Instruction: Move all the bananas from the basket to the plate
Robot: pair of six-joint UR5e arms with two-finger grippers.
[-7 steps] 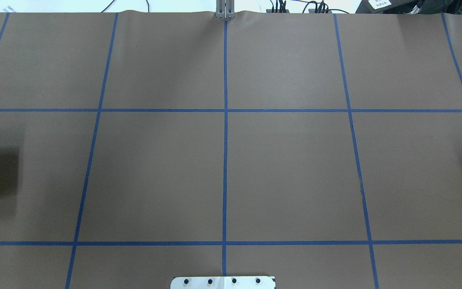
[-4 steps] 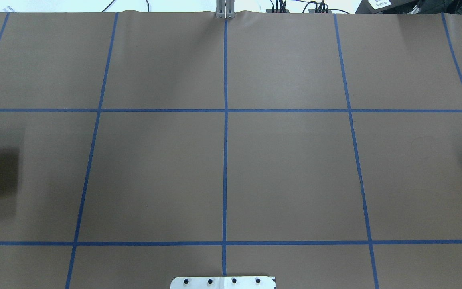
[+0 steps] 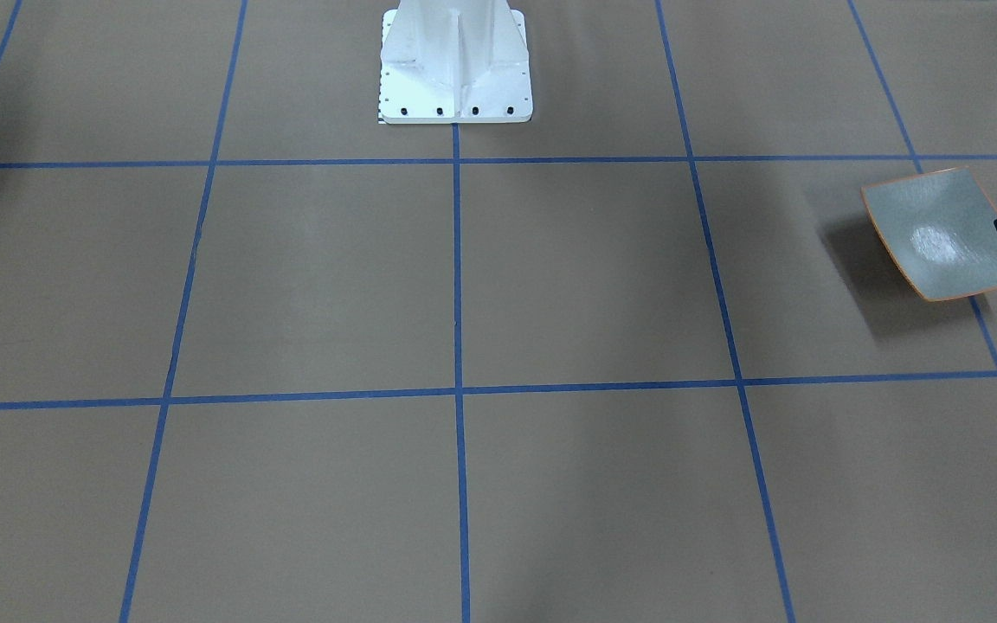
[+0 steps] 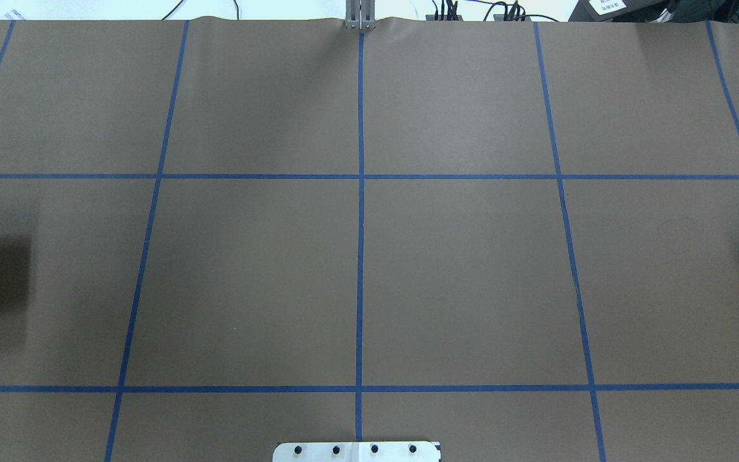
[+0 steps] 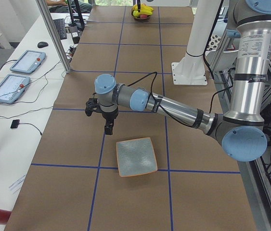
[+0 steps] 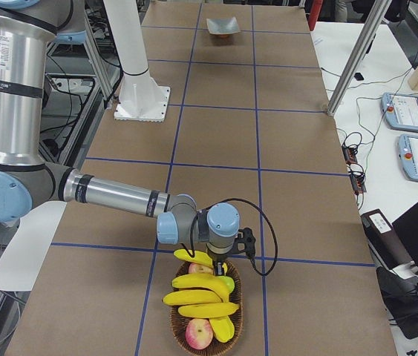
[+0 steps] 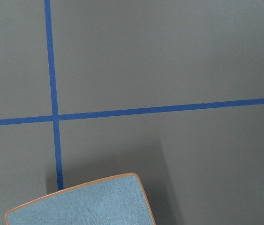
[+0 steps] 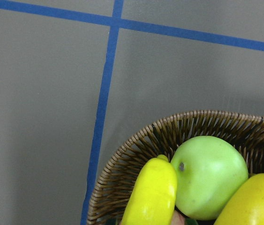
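From the table's [image 5: 125, 202] left end, my left end effector [image 5: 108, 129] hangs pointing down over the brown table, just beside the far corner of the plate [image 5: 136, 156] and apart from it. At this angle I cannot tell how wide its fingers stand or whether they hold anything. The plate lies flat, grey-green with an orange rim. There is small print on my left arm's silver tube [image 5: 255, 43], too fine to read.

From the right end, my right end effector [image 6: 220, 265] is down at the far end of the wicker basket [image 6: 173, 320], right at the topmost of the bananas [image 6: 194, 298]. I cannot tell whether it is parted, closed or touching fruit. The bananas are piled in the basket with a red-and-yellow apple [image 6: 199, 334]. The plate sits well apart at the table's far end.

My left wrist camera looks down on the plate's corner and crossing blue tape lines [image 7: 52, 93].

My right wrist camera shows the basket's woven rim, a green apple [image 8: 209, 176] inside it, and a banana end resting against that apple.

The front-facing camera has the plate at its right side, with a black piece of my left end effector overlapping its edge.

Overhead, only a sliver of the plate shows at the left border. A white label [image 4: 607, 5] beyond the far edge carries print I cannot read.
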